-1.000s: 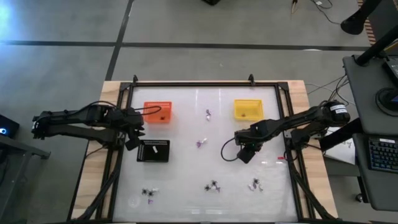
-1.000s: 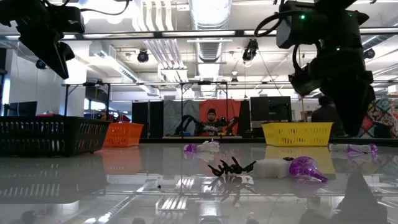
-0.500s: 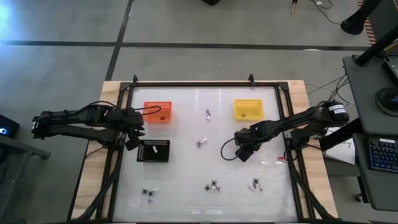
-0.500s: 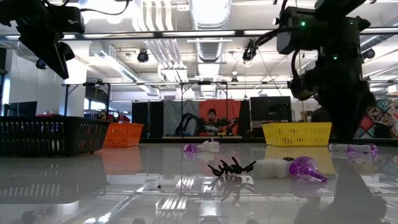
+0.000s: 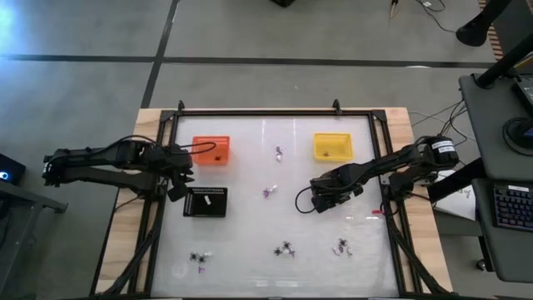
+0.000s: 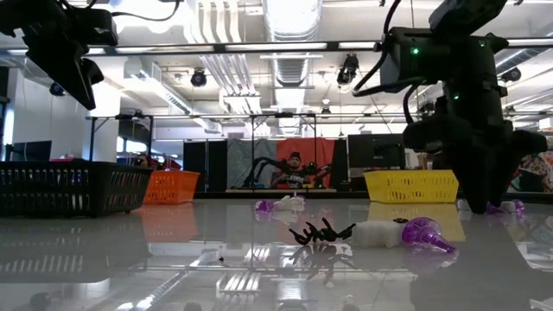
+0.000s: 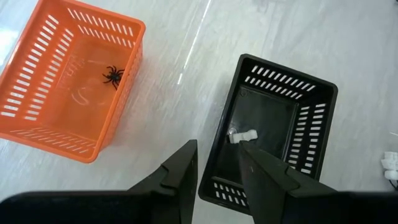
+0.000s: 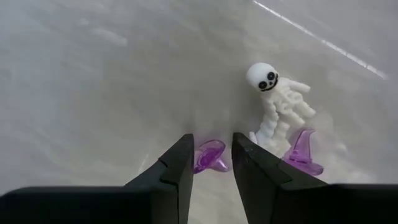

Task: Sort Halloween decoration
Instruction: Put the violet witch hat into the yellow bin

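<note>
In the right wrist view, a white skeleton trinket [image 8: 280,102] and two purple hat-shaped trinkets lie on the glossy table. One purple trinket [image 8: 210,155] shows in the narrow gap of my open right gripper [image 8: 212,160]. The other purple trinket [image 8: 303,157] lies beside the skeleton. In the high view, my right gripper [image 5: 316,201] hangs right of the table's middle. My left gripper [image 5: 181,183], open and holding nothing, waits over the black tray's [image 5: 206,202] far left corner. That tray holds a white trinket [image 7: 241,135]. A black spider [image 7: 113,76] lies in the orange tray [image 7: 37,118]. My right gripper points down at the table with one finger [image 8: 177,168] on each side of the purple trinket's brim [image 8: 214,163]. The fingers hide the trinket's edges, so I cannot tell whether they touch it. The trinket lies flat on the table.
The yellow tray [image 5: 331,146] stands at the far right. Loose trinkets lie at the far middle [image 5: 279,152], the middle [image 5: 269,191] and along the near edge [image 5: 200,258], [image 5: 286,249], [image 5: 340,247]. A black frame rail [image 5: 275,112] rims the table. A person sits far behind it [image 6: 294,164].
My right gripper has come down toward the table and shifted a little toward the table's left. The trinkets and trays have stayed where they were.
</note>
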